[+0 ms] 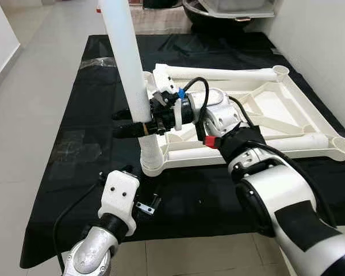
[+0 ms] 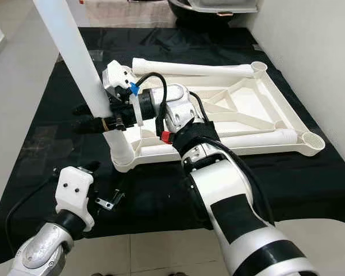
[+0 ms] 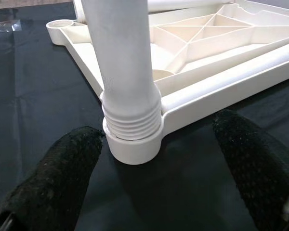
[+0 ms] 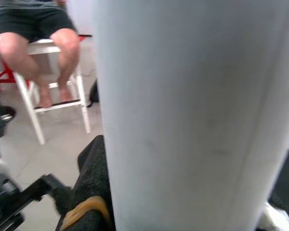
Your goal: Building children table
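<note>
Left eye view: the right pincer (image 1: 139, 122) is clamped on the white plastic table leg (image 1: 126, 63) standing in the near-left corner socket of the overturned white plastic tabletop (image 1: 264, 123) on a black cloth (image 1: 75, 149).

Left wrist view: the left pincer (image 3: 159, 178), fingers apart, sits just before that socket.

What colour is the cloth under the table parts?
Black; the cloth shows best in the left eye view.
</note>
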`<state>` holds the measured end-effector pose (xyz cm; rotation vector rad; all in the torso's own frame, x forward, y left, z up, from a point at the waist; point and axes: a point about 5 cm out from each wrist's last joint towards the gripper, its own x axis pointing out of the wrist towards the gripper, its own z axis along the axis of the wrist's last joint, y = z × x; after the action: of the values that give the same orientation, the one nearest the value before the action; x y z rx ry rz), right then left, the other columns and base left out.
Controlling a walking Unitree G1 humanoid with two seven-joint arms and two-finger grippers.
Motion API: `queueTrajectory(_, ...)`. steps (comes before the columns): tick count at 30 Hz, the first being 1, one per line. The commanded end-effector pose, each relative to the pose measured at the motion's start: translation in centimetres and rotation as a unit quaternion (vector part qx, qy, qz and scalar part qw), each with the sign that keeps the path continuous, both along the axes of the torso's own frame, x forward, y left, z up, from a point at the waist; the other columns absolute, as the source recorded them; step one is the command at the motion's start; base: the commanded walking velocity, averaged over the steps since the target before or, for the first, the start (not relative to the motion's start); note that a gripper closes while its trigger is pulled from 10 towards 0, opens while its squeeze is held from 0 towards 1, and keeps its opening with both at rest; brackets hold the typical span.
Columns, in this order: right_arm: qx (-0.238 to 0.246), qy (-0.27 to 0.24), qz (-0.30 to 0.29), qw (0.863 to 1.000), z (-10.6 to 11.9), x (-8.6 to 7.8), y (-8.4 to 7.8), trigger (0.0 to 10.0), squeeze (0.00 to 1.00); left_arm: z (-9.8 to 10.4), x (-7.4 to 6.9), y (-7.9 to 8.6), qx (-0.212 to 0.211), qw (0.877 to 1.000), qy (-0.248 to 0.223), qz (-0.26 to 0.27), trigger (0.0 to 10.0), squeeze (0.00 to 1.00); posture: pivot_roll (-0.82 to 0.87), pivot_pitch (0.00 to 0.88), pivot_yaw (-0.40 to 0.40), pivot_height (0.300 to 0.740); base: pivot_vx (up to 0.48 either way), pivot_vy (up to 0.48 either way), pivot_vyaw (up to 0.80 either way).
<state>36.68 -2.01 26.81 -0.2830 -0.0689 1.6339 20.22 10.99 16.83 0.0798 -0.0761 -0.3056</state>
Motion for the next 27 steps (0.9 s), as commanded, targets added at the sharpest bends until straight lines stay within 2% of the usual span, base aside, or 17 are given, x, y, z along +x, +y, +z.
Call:
queueTrajectory(1,-0.052,0.118,-0.053,0.99,-6.5,-0.1,-1.3,10.0,0.0,-0.2,-0.1,0.1,0.003,1.0,0.004,0.0,10.0,0.0,0.15,0.187,-0.077,0.74,0.0,0.0,0.0)
queueTrajectory(5,-0.043,0.124,-0.075,0.989,-6.7,0.2,-2.0,10.0,0.0,-0.2,0.0,0.2,0.005,1.0,0.002,0.001,10.0,0.0,0.15,0.188,-0.076,0.74,0.0,0.0,0.0)
queueTrajectory(8,-0.031,0.121,-0.125,0.984,-7.2,0.7,-3.0,10.0,0.0,-0.2,0.2,0.4,0.007,1.0,0.001,0.003,10.0,0.0,0.14,0.193,-0.071,0.74,0.0,0.0,0.0)
queueTrajectory(14,-0.012,0.12,-0.18,0.976,-7.9,1.0,-3.9,10.0,0.0,-0.1,0.3,0.4,0.008,1.0,-0.001,0.002,10.0,0.0,0.14,0.199,-0.066,0.74,0.0,0.0,0.0)
queueTrajectory(24,0.016,0.117,-0.219,0.969,-8.5,1.0,-4.2,10.0,0.0,0.2,0.7,0.8,0.013,1.0,-0.007,0.004,10.0,0.0,0.14,0.201,-0.061,0.74,0.0,0.0,0.0)
queueTrajectory(26,0.031,0.117,-0.254,0.96,-8.5,1.2,-4.0,10.0,0.0,0.2,0.8,0.8,0.013,1.0,-0.008,0.005,10.0,0.0,0.14,0.2,-0.059,0.74,0.0,0.0,0.0)
queueTrajectory(27,0.031,0.117,-0.254,0.96,-8.5,1.2,-4.0,10.0,0.0,0.2,0.8,0.8,0.013,1.0,-0.008,0.005,10.0,0.0,0.14,0.2,-0.059,0.74,0.0,0.0,0.0)
